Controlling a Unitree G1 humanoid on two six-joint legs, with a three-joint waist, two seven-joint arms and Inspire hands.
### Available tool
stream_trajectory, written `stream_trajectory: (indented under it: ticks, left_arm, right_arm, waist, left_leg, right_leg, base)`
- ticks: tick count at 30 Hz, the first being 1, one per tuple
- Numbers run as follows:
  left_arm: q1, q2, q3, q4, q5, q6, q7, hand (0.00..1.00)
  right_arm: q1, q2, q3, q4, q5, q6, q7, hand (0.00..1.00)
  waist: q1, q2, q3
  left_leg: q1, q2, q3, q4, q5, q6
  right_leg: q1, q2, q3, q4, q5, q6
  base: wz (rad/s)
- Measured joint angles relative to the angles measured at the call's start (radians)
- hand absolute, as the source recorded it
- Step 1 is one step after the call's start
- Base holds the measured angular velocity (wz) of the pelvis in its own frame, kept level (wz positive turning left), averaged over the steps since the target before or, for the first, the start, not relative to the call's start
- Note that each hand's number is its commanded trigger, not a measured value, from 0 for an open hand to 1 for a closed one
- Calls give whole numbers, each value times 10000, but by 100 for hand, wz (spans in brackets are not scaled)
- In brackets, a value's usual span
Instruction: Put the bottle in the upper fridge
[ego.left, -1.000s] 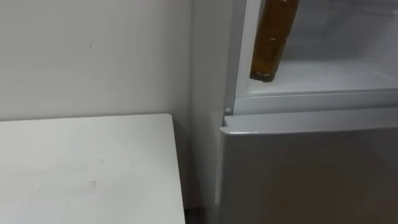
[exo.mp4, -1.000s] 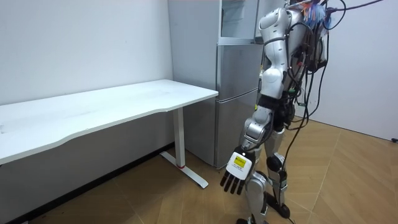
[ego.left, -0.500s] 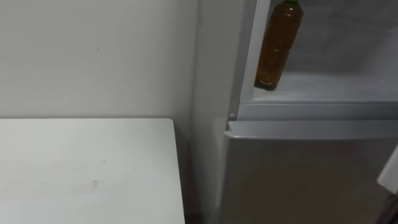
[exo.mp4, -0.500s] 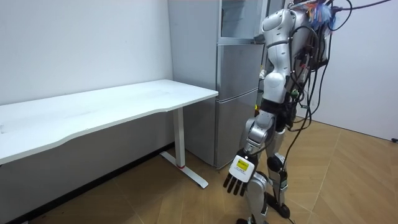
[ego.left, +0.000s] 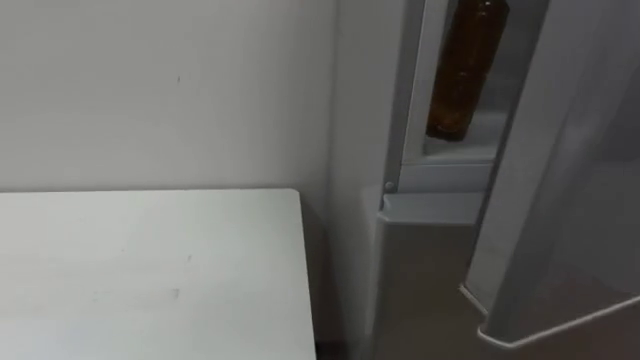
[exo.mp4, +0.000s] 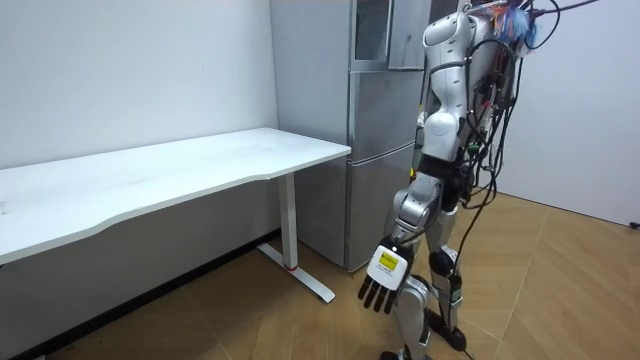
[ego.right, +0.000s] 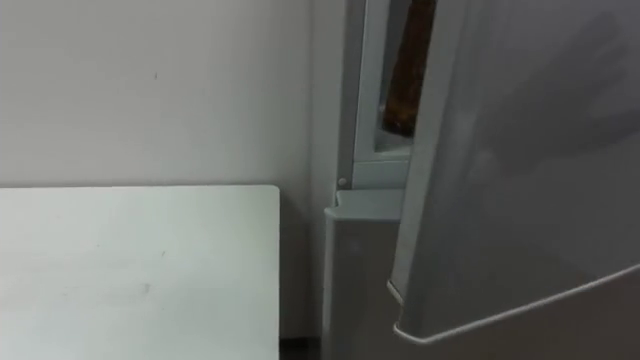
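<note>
The tall fridge (exo.mp4: 380, 130) is smooth grey and box-shaped. A flat matte white counter (ego.left: 150, 270) sits just beside the fridge. The fridge's upper door (ego.left: 560, 170) stands ajar and hides most of the compartment. The amber cylindrical bottle (ego.left: 465, 70) stands inside the upper fridge, its top cut off. The left robot hand (exo.mp4: 380, 285) hangs low near the fridge, fingers loosely straight.

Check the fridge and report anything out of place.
Nothing is spilled or damaged. The bottle stands at the left edge of the upper fridge compartment and seems to lean slightly. The upper door is partly open in front of it.
</note>
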Motion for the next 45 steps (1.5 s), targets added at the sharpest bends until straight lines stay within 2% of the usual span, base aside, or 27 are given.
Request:
stream_trajectory:
  ticks: [2,6,10,11,15,16,17,20,23,26,33,40,45]
  left_arm:
    - [-25,0,-49,2,184,1,0,0]
    - [-174,-4,-290,-1,428,90,-27,0]
    - [-328,41,-284,-75,519,157,-38,0]
    - [-389,69,-284,-87,518,192,-37,0]
    - [-535,102,-461,-90,544,211,-44,0]
    - [-538,100,-466,-90,552,212,-44,0]
    - [-545,99,-500,-88,573,224,-45,0]
    - [-575,101,-529,-96,828,304,-101,0]
    - [-575,95,-572,-117,828,427,-271,0]
    - [-566,99,-555,-170,832,490,-325,0]
    - [-572,103,-558,-279,835,501,-429,0]
    - [-589,192,-572,-285,837,507,-425,0]
    - [-581,353,-613,-307,837,501,-426,0]
  right_arm:
    - [-111,-1,177,2,0,0,377,0]
    - [-305,-2,623,6,0,107,993,0]
    - [-741,-4,801,4,-16,113,1300,0]
    - [-828,-5,903,4,-17,116,1355,0]
    - [-1170,-5,1433,8,-22,326,1722,0]
    - [-1215,-5,1505,12,-40,330,1797,0]
    - [-1335,-5,1632,21,-144,351,1928,0]
    - [-1547,-6,1800,22,-499,449,2258,0]
    - [-1738,-22,1858,22,-723,544,2511,0]
    - [-1973,-37,1868,21,-795,591,2701,0]
    - [-2218,-41,1870,23,-812,760,2726,0]
    - [-2623,-59,2322,389,-857,816,2700,0]
    - [-2691,-62,2485,547,-883,828,2611,0]
  waist:
    - [-13,-43,95]
    - [11,-72,119]
    - [75,11,106]
    - [94,-19,80]
    - [259,23,63]
    - [283,28,74]
    - [317,51,131]
    - [345,79,145]
    - [475,123,117]
    - [503,181,48]
    - [539,193,40]
    - [569,143,59]
    - [597,22,127]
  left_leg:
    - [-6,5,1,37,-1,0]
    - [-36,15,-4,52,-11,-5]
    - [-24,21,-40,55,-40,-12]
    - [-23,27,-44,62,-39,-12]
    - [20,52,-49,98,-37,-14]
    - [26,55,-55,111,-38,-15]
    - [34,63,-74,160,-39,-17]
    - [-62,69,-237,220,-50,-31]
    - [-74,77,-298,232,-56,-39]
    - [-178,77,-428,315,-56,-39]
    - [-172,78,-541,391,-55,-40]
    - [-34,78,-520,346,-56,-40]
    - [-35,78,-516,359,-57,-40]
  right_leg:
    - [0,0,8,3,3,-4]
    - [-26,0,6,26,4,-6]
    - [2,13,-4,32,4,-6]
    - [6,18,-5,38,5,-7]
    - [32,28,-8,118,6,-9]
    - [43,31,-10,118,6,-9]
    - [93,35,-32,103,7,-11]
    - [129,37,-216,42,14,-22]
    - [170,43,-291,15,17,-29]
    - [197,41,-430,-20,27,-45]
    - [331,47,-537,-58,29,-48]
    - [396,51,-491,-43,35,-58]
    - [391,51,-489,-48,40,-66]
  base:
    - [0]
    - [0]
    - [0]
    - [0]
    - [0]
    - [0]
    - [6]
    - [13]
    - [9]
    - [13]
    - [5]
    - [-2]
    - [0]
